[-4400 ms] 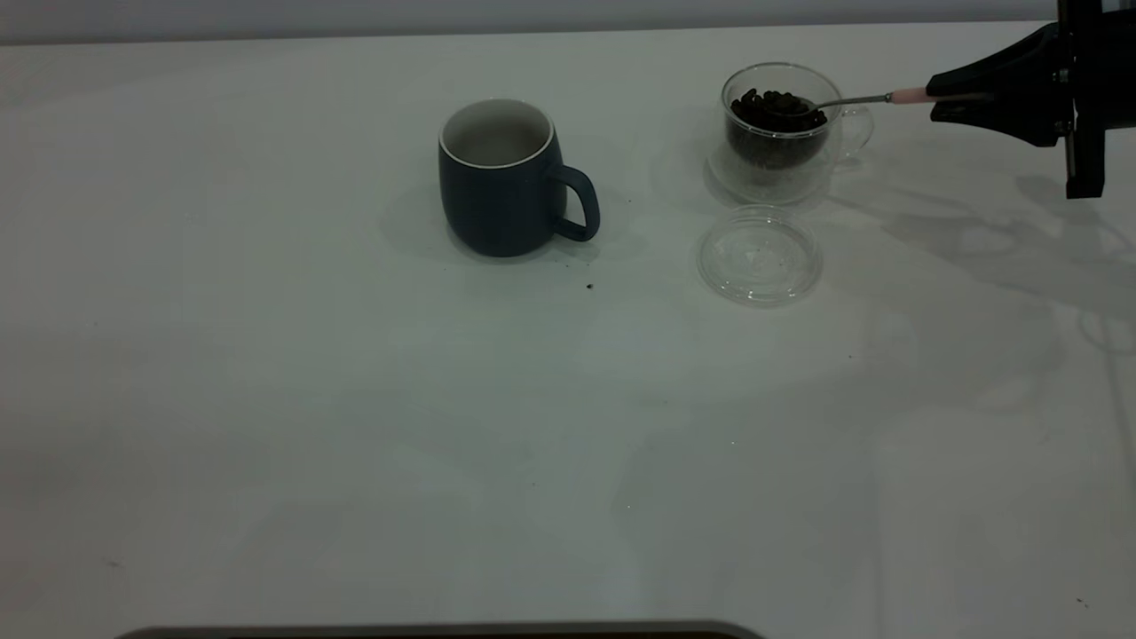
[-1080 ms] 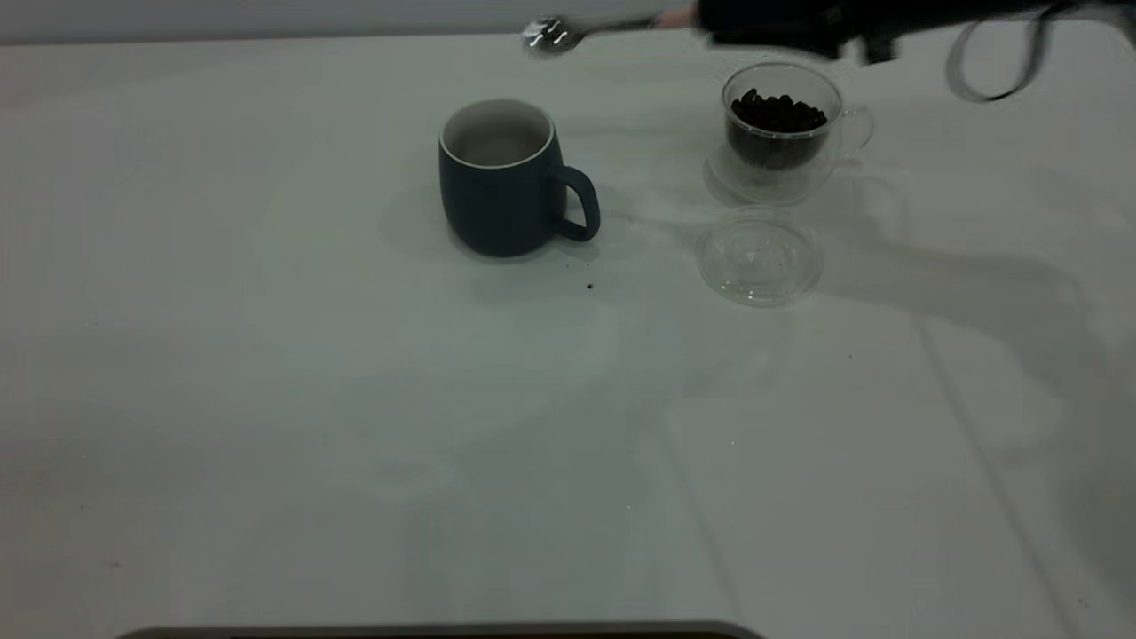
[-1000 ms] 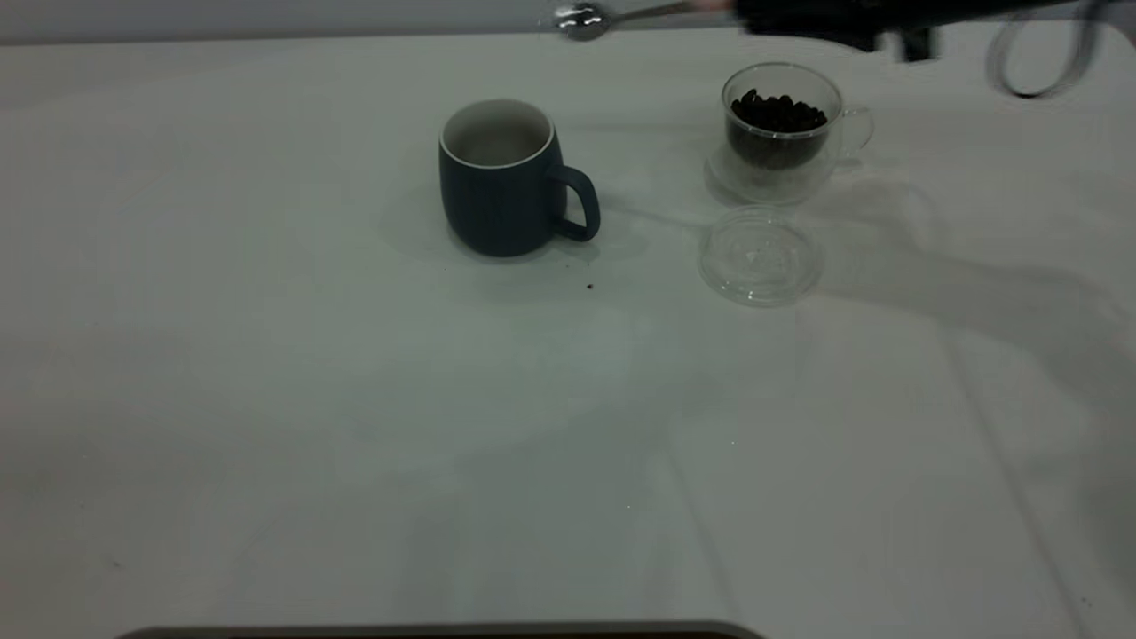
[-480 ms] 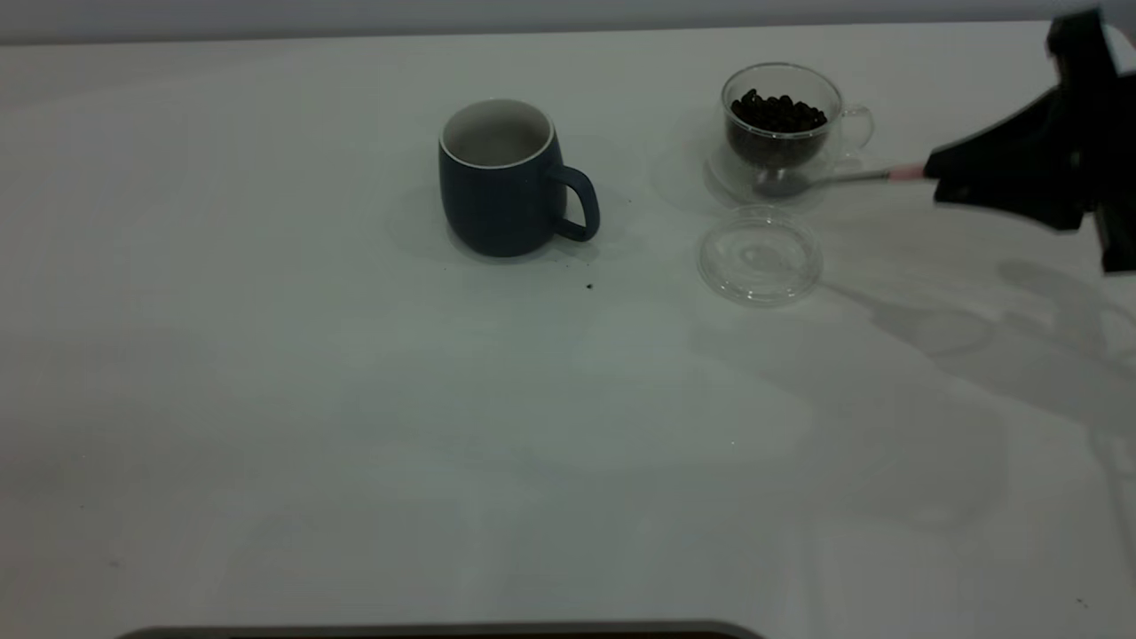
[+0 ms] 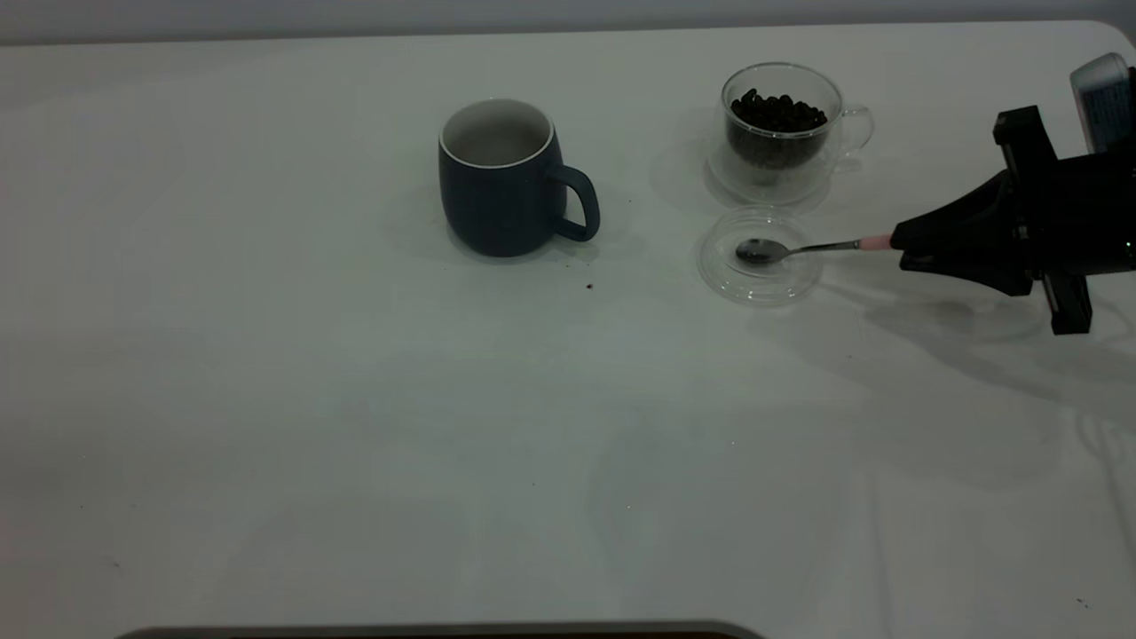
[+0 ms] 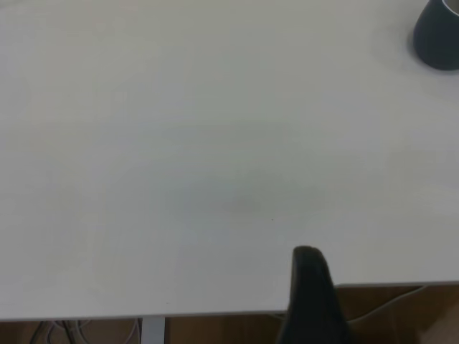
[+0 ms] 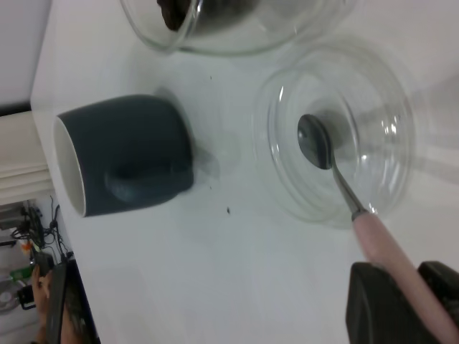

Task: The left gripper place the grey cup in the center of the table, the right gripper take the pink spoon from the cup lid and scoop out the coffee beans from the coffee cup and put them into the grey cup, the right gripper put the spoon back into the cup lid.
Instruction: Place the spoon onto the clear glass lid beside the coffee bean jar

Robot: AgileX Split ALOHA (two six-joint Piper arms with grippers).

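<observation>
The grey cup [image 5: 501,182] stands upright near the table's middle, handle toward the right arm; it also shows in the right wrist view [image 7: 129,154]. My right gripper [image 5: 898,241] is shut on the pink spoon [image 5: 816,248] by its handle [image 7: 387,247]. The spoon's empty metal bowl lies in the centre of the cup lid [image 5: 721,271], whose rim [image 7: 391,118] shows clearly. Just behind the lid, the coffee cup [image 5: 781,169] holds the coffee beans [image 5: 778,111]. One dark finger [image 6: 310,287] of my left gripper hangs over the table's edge, far from the grey cup [image 6: 439,43].
A few dark specks lie on the white table [image 5: 355,399], one [image 5: 589,286] in front of the grey cup. The rounded corner of the table [image 5: 1105,31] is behind the right arm. Cables and clutter show beyond the table's edge in the right wrist view.
The right gripper swung the spoon from above the grey cup back to the right and down. Half a second ago its bowl was in front of the coffee cup; now it rests in the lid.
</observation>
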